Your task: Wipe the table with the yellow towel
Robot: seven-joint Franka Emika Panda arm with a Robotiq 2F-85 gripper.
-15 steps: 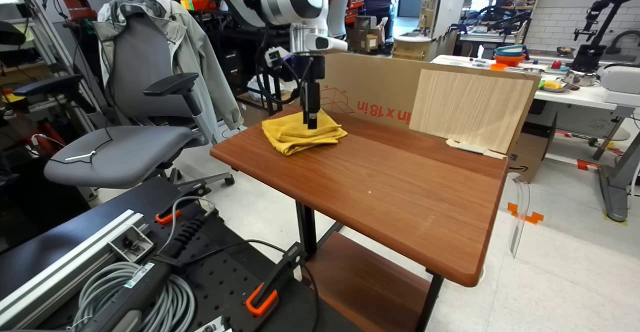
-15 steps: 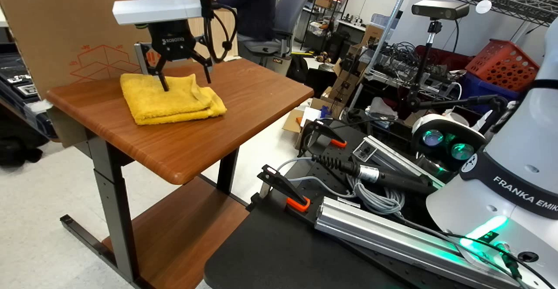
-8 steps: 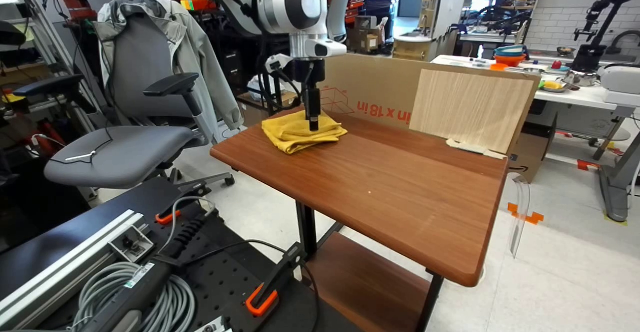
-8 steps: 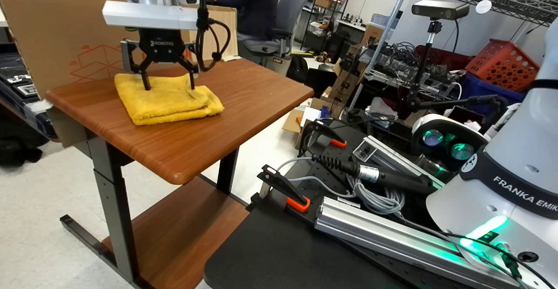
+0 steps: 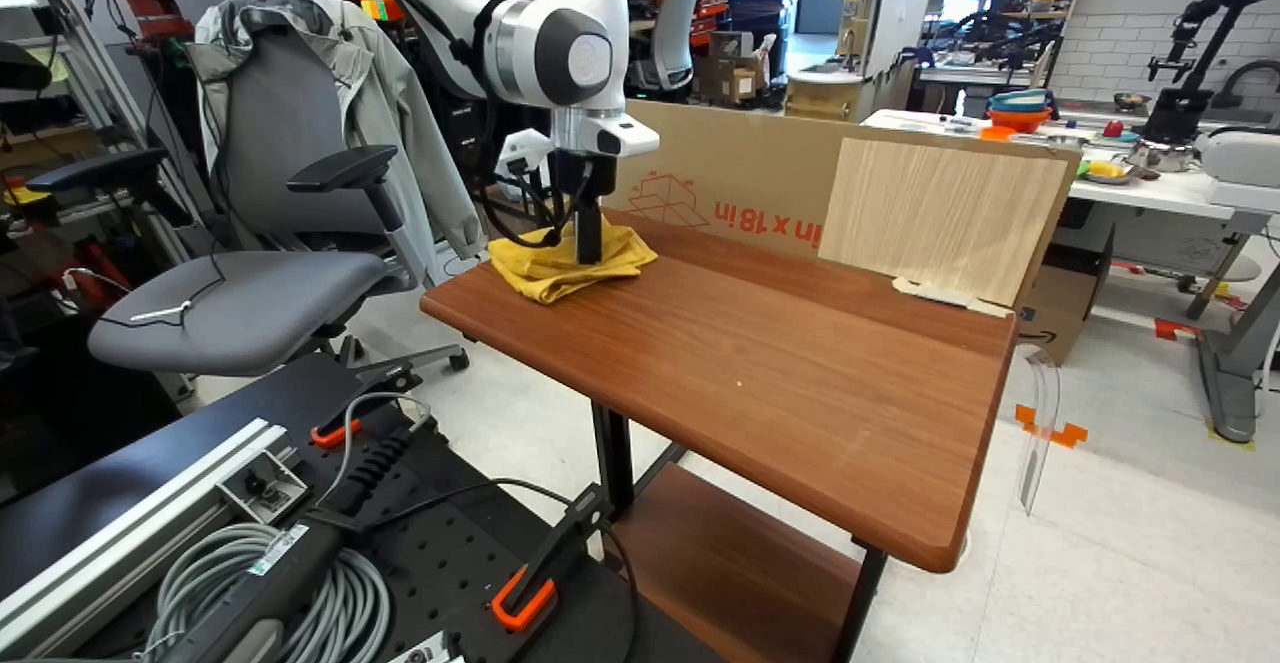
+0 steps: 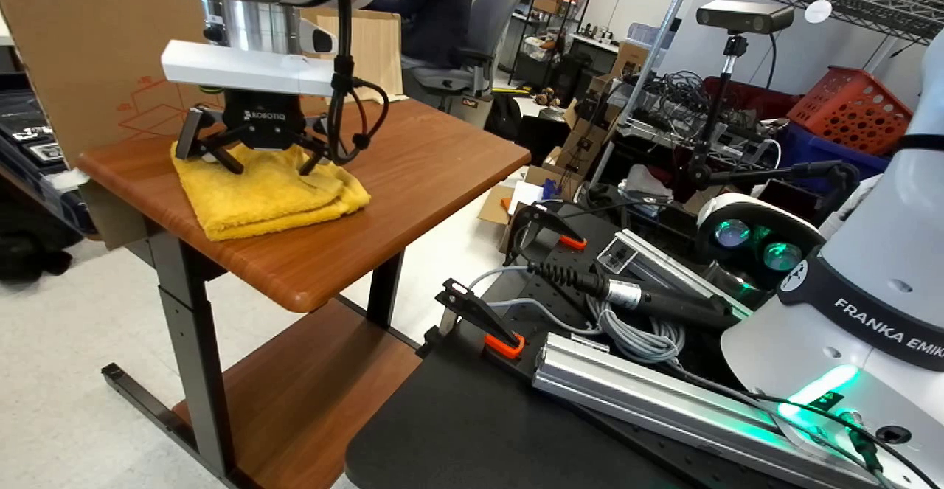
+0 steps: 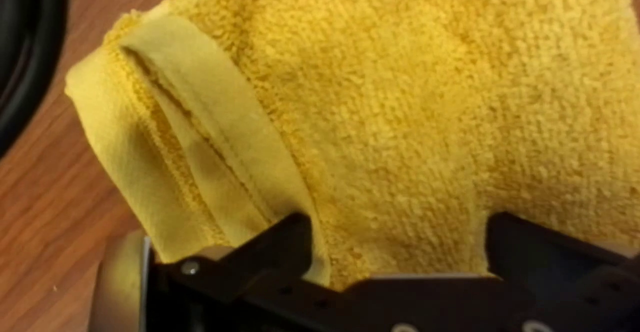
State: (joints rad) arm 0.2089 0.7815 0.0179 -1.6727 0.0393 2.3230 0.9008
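Observation:
The yellow towel lies folded on the brown wooden table, near one end. It also shows in an exterior view and fills most of the wrist view. My gripper is low over the towel, pointing down. Its fingers stand wide apart and press on the towel's top; they look splayed. In the wrist view the gripper has towel cloth between and under the fingertips, with a wide gap between them. How far the fingertips sink into the cloth is hidden.
A cardboard sheet stands along the table's back edge, with a light wood board against it. A black cable loops beside the gripper. A grey chair and a black bench with clamps stand near the table.
My gripper has come down onto the towel and its fingers now splay. Towel and gripper have shifted together, toward the table's near end.

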